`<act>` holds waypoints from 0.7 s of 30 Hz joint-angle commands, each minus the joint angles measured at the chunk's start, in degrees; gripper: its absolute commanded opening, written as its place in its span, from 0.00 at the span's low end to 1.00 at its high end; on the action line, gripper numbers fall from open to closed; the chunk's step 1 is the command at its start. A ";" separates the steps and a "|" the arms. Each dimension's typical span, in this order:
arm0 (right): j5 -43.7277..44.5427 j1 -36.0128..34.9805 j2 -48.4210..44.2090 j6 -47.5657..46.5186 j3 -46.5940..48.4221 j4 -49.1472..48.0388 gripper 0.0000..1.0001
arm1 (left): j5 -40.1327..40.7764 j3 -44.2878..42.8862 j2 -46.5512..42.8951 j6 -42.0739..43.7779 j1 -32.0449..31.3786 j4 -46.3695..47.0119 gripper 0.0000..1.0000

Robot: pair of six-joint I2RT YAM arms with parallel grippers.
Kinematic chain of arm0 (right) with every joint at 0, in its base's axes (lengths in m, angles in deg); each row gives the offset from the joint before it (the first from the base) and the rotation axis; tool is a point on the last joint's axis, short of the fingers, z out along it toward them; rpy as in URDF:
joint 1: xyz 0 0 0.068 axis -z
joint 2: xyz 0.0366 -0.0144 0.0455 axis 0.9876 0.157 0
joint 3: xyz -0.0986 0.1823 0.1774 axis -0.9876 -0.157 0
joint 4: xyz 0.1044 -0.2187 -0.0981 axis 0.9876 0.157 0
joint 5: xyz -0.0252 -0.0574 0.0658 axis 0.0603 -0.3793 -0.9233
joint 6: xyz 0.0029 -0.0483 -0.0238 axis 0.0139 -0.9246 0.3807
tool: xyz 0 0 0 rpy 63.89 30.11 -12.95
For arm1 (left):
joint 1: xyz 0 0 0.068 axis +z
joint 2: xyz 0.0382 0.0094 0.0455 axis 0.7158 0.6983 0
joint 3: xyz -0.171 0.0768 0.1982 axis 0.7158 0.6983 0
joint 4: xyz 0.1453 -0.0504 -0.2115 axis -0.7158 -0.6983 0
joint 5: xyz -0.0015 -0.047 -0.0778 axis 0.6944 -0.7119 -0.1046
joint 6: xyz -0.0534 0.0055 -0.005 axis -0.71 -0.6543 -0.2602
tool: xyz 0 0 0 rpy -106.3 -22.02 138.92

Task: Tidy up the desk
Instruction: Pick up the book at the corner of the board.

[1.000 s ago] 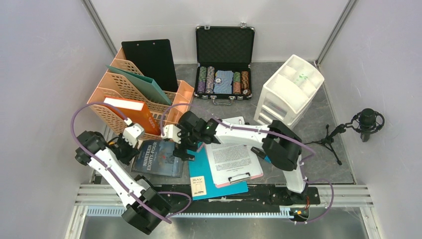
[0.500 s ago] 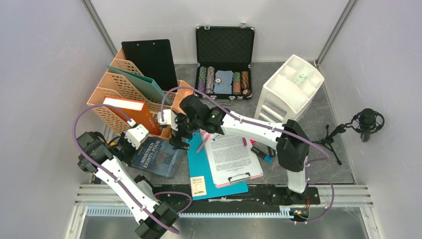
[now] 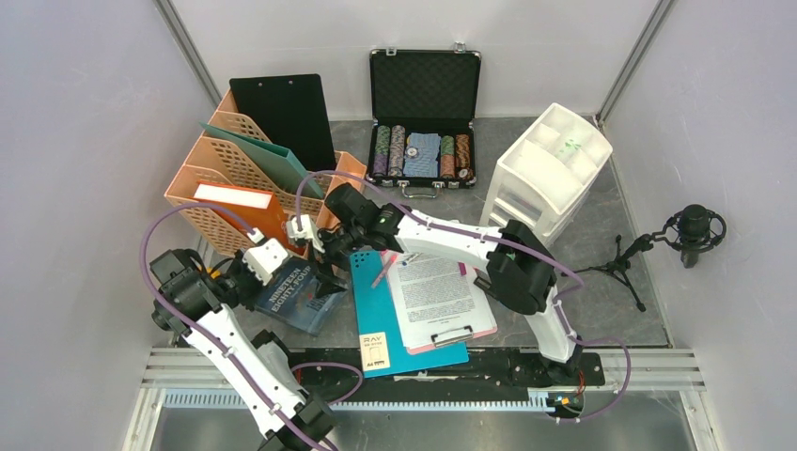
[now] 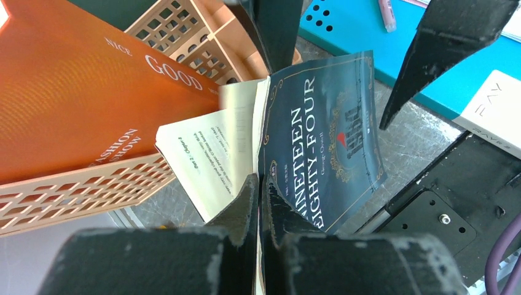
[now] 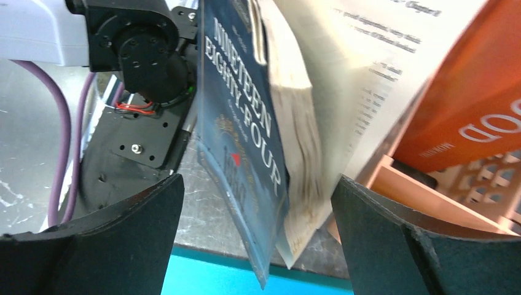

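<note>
Item: book (image 3: 299,296), blue paperback. Change: tipped up from flat on the counter (image 3: 601,235), just before the file rack (image 3: 211,193), pages fanning. Left gripper (image 4: 258,190) clamps its cover; right gripper (image 5: 257,184), moved rackward, straddles it wide. Judged: filing underway.

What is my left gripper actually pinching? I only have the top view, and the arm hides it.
Observer: The left wrist view shows the left gripper shut on the Nineteen Eighty-Four paperback, at the edge by its blue cover.
Operator: Is the book closed?
Observer: No, its pages fan away from the cover.
Operator: And the right gripper?
Observer: In the right wrist view the right gripper is open. The book hangs between its fingers, apparently touching neither.
</note>
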 commanded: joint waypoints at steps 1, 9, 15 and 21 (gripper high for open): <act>-8.38 0.05 1.84 1.16 2.47 -3.26 0.90 | -5.88 -2.51 -0.67 0.28 -0.27 -3.41 0.02; -15.63 1.28 1.96 3.39 0.26 -6.05 0.41 | -6.04 -1.83 0.10 0.58 -0.37 -3.40 0.02; -16.23 2.41 -0.05 6.43 -4.46 -10.36 0.00 | -6.13 -2.17 1.22 0.32 -0.38 -3.32 0.02; -14.60 2.95 -3.63 8.52 -11.78 -15.98 0.00 | -5.23 -5.19 6.69 -4.57 -0.37 -3.33 0.41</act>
